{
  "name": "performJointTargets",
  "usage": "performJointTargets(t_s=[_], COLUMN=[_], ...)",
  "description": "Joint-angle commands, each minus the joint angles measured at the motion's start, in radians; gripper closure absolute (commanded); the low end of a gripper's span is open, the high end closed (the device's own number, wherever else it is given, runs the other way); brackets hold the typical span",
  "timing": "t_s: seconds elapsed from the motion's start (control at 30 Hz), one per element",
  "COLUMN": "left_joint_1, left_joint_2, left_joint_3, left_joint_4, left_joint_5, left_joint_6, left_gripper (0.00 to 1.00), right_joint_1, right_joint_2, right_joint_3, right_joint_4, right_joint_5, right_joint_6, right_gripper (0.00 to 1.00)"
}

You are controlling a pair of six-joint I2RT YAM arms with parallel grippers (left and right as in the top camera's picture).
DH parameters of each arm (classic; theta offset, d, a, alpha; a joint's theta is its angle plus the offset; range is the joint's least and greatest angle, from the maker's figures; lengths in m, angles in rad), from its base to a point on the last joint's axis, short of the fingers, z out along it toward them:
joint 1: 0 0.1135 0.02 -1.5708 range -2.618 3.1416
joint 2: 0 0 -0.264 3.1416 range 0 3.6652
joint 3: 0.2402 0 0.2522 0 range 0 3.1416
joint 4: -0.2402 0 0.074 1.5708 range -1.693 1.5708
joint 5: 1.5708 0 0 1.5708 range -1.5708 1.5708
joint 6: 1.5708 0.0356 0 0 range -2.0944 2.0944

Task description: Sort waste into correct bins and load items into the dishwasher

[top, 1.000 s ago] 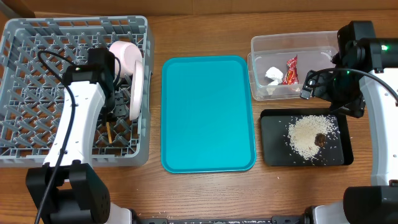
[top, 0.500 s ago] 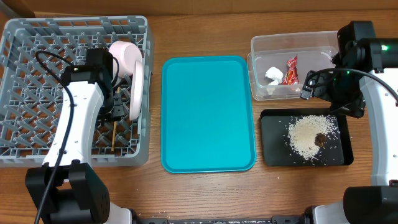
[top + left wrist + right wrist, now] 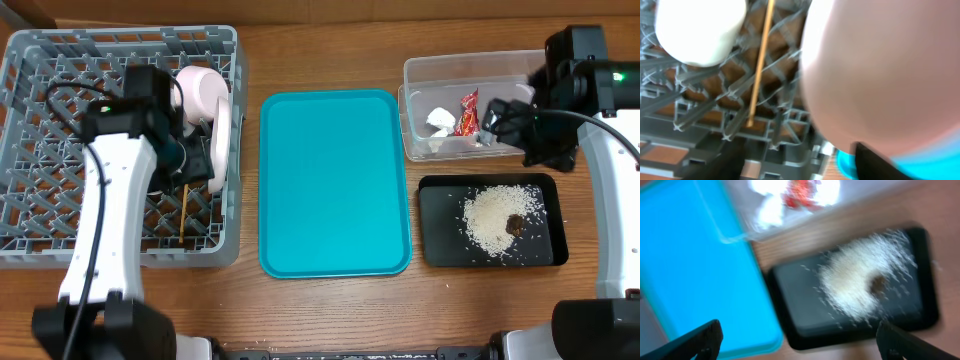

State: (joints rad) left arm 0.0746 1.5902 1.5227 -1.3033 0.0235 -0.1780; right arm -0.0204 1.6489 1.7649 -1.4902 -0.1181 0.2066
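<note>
On black tray [image 3: 440,245], rice grains [image 3: 487,215], brown lump [image 3: 515,225].

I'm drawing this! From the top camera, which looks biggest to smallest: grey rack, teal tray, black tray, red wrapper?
1. Grey lattice plastic dish rack
2. Flat teal rectangular tray
3. Shallow black rectangular tray
4. Crinkled red wrapper

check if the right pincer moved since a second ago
Yes. In the overhead view the right pincer has shifted away from the black tray and up toward the right end of the clear tub.
</note>
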Motion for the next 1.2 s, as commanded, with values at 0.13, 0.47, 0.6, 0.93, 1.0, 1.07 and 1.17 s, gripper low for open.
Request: performJointTargets(t_s=[0.13, 0.47, 0.6, 0.93, 1.0, 1.07, 1.17], left_joint_1=[0.004, 0.004, 0.004, 0.004, 0.004, 0.004, 0.004], left_joint_2=[-0.133, -0.39, -0.584, -1.054, -1.075, -1.076, -1.075], left_joint_3=[0.067, -0.016, -0.137, -0.468, -0.476, -0.476, -0.476], left_joint_4=[-0.061, -0.14, -0.041, 0.205, 0.174, 0.126, 0.055], left_joint_5=[0.05, 0.045, 0.048, 0.082, 0.08, 0.081, 0.08], left_joint_6=[0.028, 0.031, 0.053, -0.014, -0.02, -0.02, -0.02], left_gripper=[0.0, 0.0, 0.0, 0.0, 0.0, 0.0, 0.0], right_joint_1=[0.068, 0.072, 0.072, 0.083, 0.083, 0.083, 0.083], right_joint_2=[-0.008, -0.084, -0.238, -0.784, -0.841, -0.874, -0.89], right_joint_3=[0.003, -0.041, -0.171, -0.632, -0.66, -0.663, -0.663], right_joint_4=[0.114, 0.069, 0.164, 0.435, 0.429, 0.406, 0.382], right_joint_5=[-0.125, 0.013, 0.013, 0.05, 0.05, 0.05, 0.05], right_joint_6=[-0.132, -0.031, -0.031, -0.039, -0.039, -0.039, -0.039], right_gripper=[0.0, 0.0, 0.0, 0.0, 0.0, 0.0, 0.0])
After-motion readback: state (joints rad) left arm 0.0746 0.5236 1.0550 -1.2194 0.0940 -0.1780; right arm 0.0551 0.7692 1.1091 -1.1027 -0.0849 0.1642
